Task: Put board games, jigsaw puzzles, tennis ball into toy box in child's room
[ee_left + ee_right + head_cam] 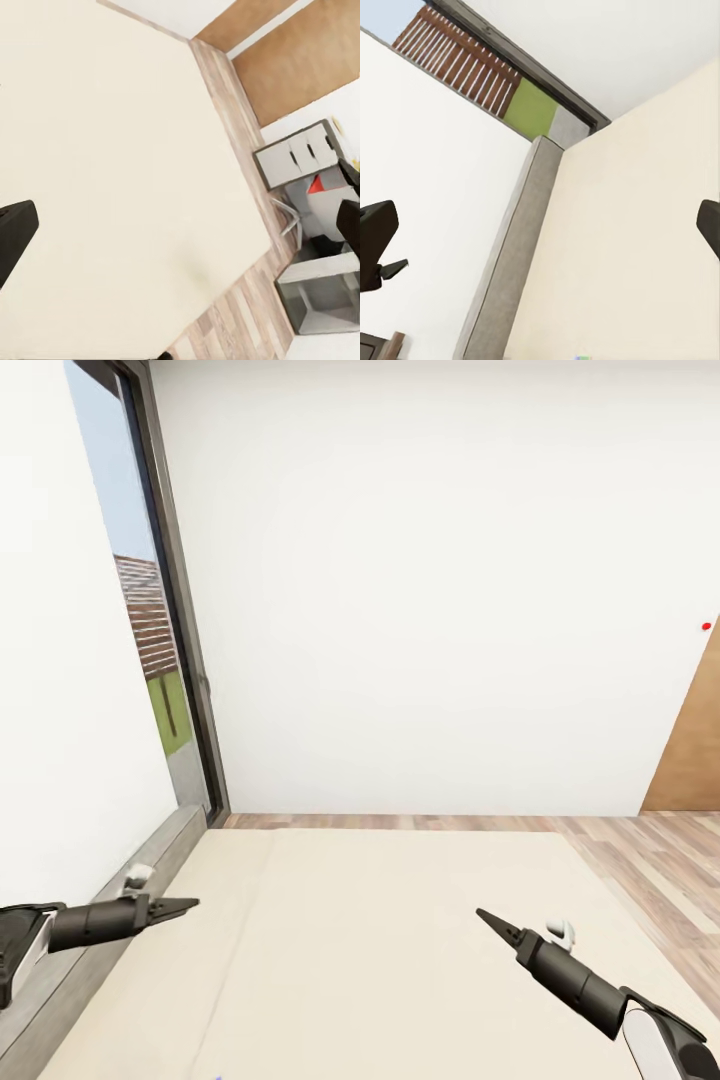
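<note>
**Over the bed, with the games just below our view**

We start with the bed point(400, 940): its cream mattress spreads out under both arms, plain and bare wherever we can see it. The board games we are after do not show clearly. At the very bottom edge of the head view, and again at the edge of the right wrist view, a tiny fleck of colour point(582, 358) peeks in; we judge it may be the corner of a game box, but it is too small to tell. If so, the games lie back toward our own base, nearer than either fingertip, and toward the left, so the left arm is plainly the closer one. Their long axis cannot be read.

Our left gripper point(185, 905) hangs over the bed's left margin, beside the grey ledge point(110, 950) under the window point(150, 630); in the head view its fingers look drawn to one point. Our right gripper point(485, 916) points forward over the mattress, likewise looking closed. Both wrist views, however, show dark fingers at opposite edges, so we cannot tell their true state.

Beyond the bed, the left wrist view catches the wood floor point(251, 150) and the table's white drawers point(296, 154).

We judge the next move is to tilt down or draw back.
</note>
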### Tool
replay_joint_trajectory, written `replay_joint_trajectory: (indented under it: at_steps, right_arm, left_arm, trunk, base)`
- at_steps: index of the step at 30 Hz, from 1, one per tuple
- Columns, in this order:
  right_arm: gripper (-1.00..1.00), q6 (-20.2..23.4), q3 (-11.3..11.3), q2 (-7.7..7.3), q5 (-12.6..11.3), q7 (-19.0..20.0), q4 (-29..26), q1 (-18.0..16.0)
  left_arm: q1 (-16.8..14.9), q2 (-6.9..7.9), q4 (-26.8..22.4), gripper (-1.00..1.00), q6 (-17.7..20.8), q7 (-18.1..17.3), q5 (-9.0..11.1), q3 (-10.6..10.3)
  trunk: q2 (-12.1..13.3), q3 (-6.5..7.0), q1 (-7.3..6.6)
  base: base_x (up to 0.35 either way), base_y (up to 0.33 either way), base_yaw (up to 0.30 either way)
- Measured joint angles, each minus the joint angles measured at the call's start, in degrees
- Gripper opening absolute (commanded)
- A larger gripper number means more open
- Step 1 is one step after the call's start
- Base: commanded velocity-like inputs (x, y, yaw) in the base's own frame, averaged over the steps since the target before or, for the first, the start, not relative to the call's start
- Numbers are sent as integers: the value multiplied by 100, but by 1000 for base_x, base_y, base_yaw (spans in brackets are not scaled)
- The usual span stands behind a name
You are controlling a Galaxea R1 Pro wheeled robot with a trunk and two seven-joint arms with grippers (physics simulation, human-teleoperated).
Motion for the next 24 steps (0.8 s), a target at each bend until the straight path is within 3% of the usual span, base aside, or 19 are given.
replay_joint_trajectory:
  at_steps: [5, 8, 11, 13, 16, 21, 24]
  right_arm:
    - [100, -194, 22, -1, 4, -12, 116, 0]
    - [100, -248, 39, -5, 1, -14, 218, 0]
    - [100, -252, 44, -7, 7, -15, 231, 0]
    - [100, -245, 48, -10, 10, -16, 219, 0]
    - [100, -186, 58, -19, 14, -16, 197, 0]
    - [100, 114, 70, -31, 37, -58, -158, 0]
    - [100, 268, 60, -42, 47, -183, -369, 0]
  left_arm:
    - [0, -133, 9, 100, 34, 988, 4, 4]
    - [1, -299, 58, 100, 56, 1836, 6, 3]
    - [1, -405, 174, 100, 57, 2471, 6, -3]
    - [1, -446, 297, 100, 36, 2759, 5, -6]
    - [1, -512, 793, 100, -20, 3524, -6, -11]
    - [-1, -549, 1339, 100, -534, 4378, -6, -19]
    - [0, -580, 1587, 100, -794, 4653, -3, -27]
  trunk:
    - [0, 0, 0]
    - [0, 0, 0]
    - [0, 0, 0]
    - [0, 0, 0]
    - [0, 0, 0]
    - [0, 0, 0]
    - [0, 0, 0]
  base:
    - [0, 0, 0]
    - [0, 0, 0]
    - [0, 0, 0]
    - [0, 0, 0]
    - [0, 0, 0]
    - [0, 0, 0]
    - [0, 0, 0]
